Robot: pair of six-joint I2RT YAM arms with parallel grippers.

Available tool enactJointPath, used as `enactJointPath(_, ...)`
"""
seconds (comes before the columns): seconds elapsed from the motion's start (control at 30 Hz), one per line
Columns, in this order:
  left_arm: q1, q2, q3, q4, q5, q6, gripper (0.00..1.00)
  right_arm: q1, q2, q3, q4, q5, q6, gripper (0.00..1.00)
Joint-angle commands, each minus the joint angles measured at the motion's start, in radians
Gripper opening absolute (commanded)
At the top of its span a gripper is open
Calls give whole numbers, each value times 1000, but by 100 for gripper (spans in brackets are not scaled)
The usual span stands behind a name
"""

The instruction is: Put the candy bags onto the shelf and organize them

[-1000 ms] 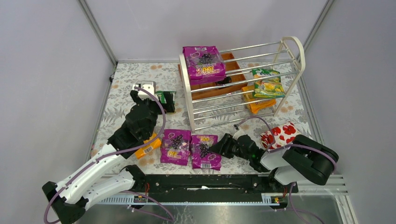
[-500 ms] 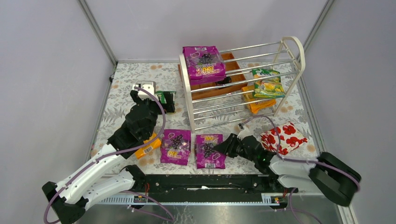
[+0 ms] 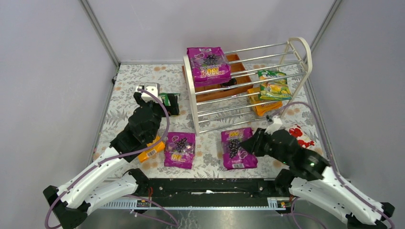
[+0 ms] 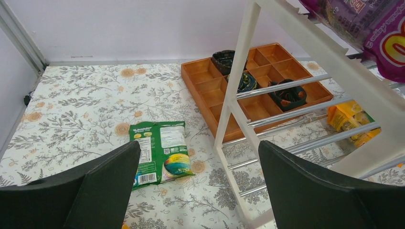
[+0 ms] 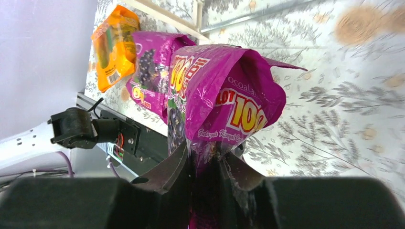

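Magenta candy bag (image 3: 236, 149) is pinched at its right edge by the right gripper (image 5: 203, 162), jaws pressed onto the plastic. It sticks out to that gripper's left, long axis roughly near-to-far, and looks lifted well above the counter (image 3: 210, 156). Shelf (image 3: 192, 95) lies straight to the far side, its low rods closest, so the right arm is the nearer one. Left gripper (image 4: 198, 143) is spread wide and empty, with the green-white bag (image 4: 160, 151) just beyond it, left of the shelf.
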Motion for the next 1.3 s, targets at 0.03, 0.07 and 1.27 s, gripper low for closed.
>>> enactJointPath(0.03,8,8,10,34,17,-14,99,7,23,417,-283,118,-184,14)
enactJointPath(0.07,8,10,12,32,19,-17,99,6,42,493,-320,138,-218,12)
enactJointPath(1.27,13,-49,16,18,113,-62,99,-795,1081,1802,-389,-553,-483,4)
